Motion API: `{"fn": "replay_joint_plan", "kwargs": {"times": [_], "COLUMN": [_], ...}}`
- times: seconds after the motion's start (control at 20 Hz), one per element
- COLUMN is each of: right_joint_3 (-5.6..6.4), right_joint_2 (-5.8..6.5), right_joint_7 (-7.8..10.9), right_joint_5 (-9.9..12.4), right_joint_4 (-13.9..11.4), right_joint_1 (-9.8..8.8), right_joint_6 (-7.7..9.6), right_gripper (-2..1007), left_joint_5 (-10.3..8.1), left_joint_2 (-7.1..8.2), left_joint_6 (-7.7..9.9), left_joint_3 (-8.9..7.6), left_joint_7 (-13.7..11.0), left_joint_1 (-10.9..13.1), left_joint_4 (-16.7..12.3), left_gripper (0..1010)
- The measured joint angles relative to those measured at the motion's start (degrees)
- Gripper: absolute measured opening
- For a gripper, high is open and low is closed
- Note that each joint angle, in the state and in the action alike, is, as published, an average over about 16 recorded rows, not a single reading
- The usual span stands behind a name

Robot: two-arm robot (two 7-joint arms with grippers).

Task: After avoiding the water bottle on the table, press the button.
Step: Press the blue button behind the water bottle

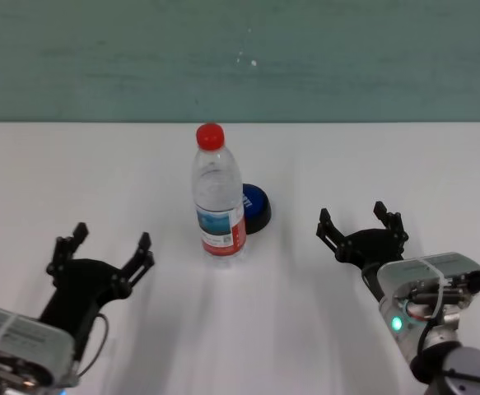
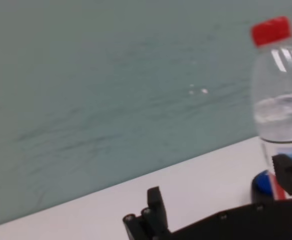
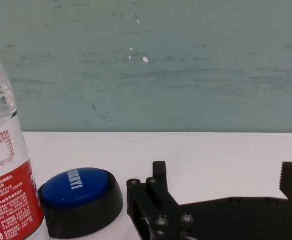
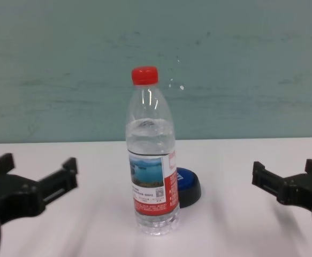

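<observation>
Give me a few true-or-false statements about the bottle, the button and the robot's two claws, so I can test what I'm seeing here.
1. The water bottle stands upright with its red cap on. True.
2. The button sits in front of the bottle, nearer the robot. False: it is behind the bottle and slightly toward the robot's right, partly hidden by it.
3. The right gripper is pressing the button. False: it is apart from the button, off to the robot's right, fingers open.
4. The left gripper is open and holds nothing. True.
5. The bottle is lying on the table. False: it stands on its base.
</observation>
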Motion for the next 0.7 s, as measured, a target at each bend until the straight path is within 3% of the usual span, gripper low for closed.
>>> {"fn": "replay_joint_plan", "kwargs": {"times": [0.35,0.7], "right_joint_3": [0.00,0.00], "right_joint_2": [0.00,0.00], "right_joint_7": [0.00,0.00], "right_joint_5": [0.00,0.00], "right_joint_4": [0.00,0.00], "right_joint_1": [0.00,0.00], "right_joint_6": [0.00,0.00], "right_gripper": [1004,1004], "left_joint_5": [-2.50,-2.58], "left_joint_2": [-1.03,-0.98], "left_joint_6": [-0.55,-1.21], "left_joint_3": [-1.42,-1.67], "left_joint_7": [0.00,-0.04], "left_joint_1": [-0.08,0.21], "left_joint_4": [0.58,1.72], "left_gripper": [1000,1000]}}
